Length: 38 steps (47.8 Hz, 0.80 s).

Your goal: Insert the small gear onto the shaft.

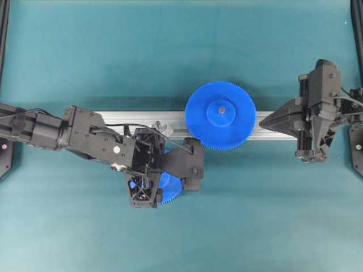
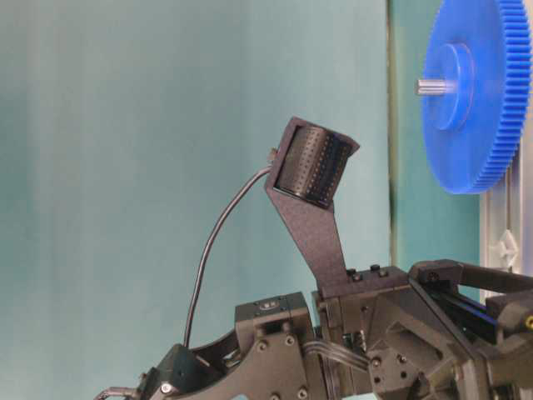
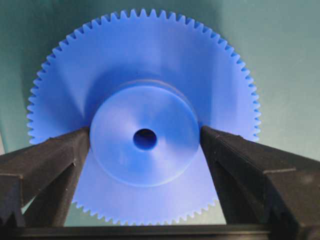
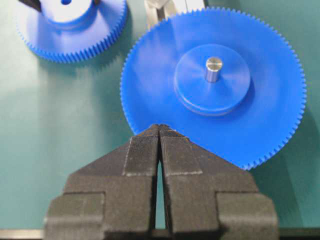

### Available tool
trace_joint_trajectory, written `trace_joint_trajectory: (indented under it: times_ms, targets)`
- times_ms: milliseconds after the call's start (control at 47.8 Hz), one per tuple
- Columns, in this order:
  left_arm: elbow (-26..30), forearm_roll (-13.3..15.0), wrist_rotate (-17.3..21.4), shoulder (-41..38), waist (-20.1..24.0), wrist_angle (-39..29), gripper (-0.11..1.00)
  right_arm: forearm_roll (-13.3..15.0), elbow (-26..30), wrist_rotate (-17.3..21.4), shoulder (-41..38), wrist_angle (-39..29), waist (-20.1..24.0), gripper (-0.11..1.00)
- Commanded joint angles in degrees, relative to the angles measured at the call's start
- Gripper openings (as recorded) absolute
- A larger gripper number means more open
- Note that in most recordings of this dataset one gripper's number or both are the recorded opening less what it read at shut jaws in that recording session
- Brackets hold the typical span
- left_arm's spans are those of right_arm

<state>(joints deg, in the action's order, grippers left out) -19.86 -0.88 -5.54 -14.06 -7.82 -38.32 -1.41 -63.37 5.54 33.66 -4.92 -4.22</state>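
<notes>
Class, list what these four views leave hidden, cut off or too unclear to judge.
1. The small gear: overhead, mostly covered by the left end effector; the right wrist view's top edge crops it.
2. The shaft: overhead, too small to make out; clear pieces show beside the rail.
3. Left wrist view: whether the fingers touch the hub is unclear.
4. Table-level view: the small gear is out of frame.
</notes>
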Motion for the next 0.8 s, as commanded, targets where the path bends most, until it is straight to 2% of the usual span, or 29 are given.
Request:
trace_joint_trajectory:
  times_ms: [0, 774]
  targets:
    - [1.1, -0.2, -0.1, 0.9, 0.0, 0.3, 0.94, 0.0, 0.4, 0.1, 0.2, 0.3, -0.1, 0.04]
    - [0.6, -0.3, -0.1, -1.0, 0.1, 1.3, 0.94, 0.0, 0.2, 0.2, 0.2, 0.8, 0.0, 0.04]
